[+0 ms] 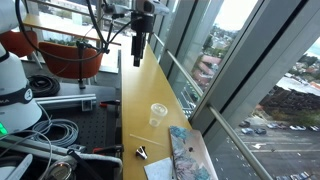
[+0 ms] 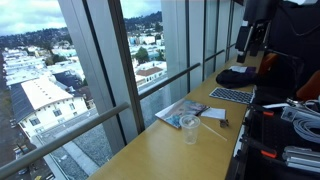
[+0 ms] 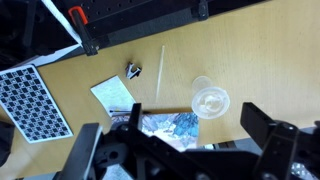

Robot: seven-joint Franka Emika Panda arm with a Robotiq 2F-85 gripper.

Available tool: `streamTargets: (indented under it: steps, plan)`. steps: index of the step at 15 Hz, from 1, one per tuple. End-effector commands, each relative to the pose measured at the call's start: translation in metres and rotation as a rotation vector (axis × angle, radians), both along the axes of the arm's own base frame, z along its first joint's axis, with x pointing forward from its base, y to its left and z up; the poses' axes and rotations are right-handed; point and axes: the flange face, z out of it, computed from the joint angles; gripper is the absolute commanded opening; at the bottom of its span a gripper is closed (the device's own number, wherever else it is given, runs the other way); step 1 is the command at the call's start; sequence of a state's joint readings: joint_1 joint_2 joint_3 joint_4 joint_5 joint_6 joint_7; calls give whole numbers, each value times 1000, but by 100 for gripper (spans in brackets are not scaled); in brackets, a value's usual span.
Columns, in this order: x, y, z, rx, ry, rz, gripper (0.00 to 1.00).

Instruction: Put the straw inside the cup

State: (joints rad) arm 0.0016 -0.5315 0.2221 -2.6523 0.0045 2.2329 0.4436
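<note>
The clear plastic cup [image 3: 210,100] stands upright on the wooden table, and shows in both exterior views [image 1: 158,113] [image 2: 190,127]. The thin pale straw [image 3: 160,72] lies flat on the table just beside the cup, apart from it; it shows faintly in an exterior view [image 1: 146,137]. My gripper [image 3: 170,122] is open and empty, high above the table and over the cup and straw. It hangs well above them in both exterior views [image 1: 139,48] [image 2: 248,42].
A small black-and-silver metal object [image 3: 135,70] lies near the straw. A white card [image 3: 112,93], a colourful magazine [image 3: 172,125] and a black-dotted sheet [image 3: 35,100] lie nearby. The dotted sheet sits farther along. Window glass [image 1: 230,70] borders the table; cables [image 1: 55,135] lie beside it.
</note>
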Motion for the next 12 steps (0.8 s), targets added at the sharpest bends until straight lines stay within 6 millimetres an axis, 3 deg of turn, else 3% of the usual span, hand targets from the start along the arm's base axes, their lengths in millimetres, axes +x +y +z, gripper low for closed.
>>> streamTargets:
  steps: [1, 3, 7, 12]
  plan:
    - [23, -54, -18, 53, -96, -41, 100]
    - [34, -79, -33, 87, -138, -80, 100]
    - [49, -113, -82, 121, -143, -149, 100]
    - [72, -128, -152, 120, -108, -170, 100]
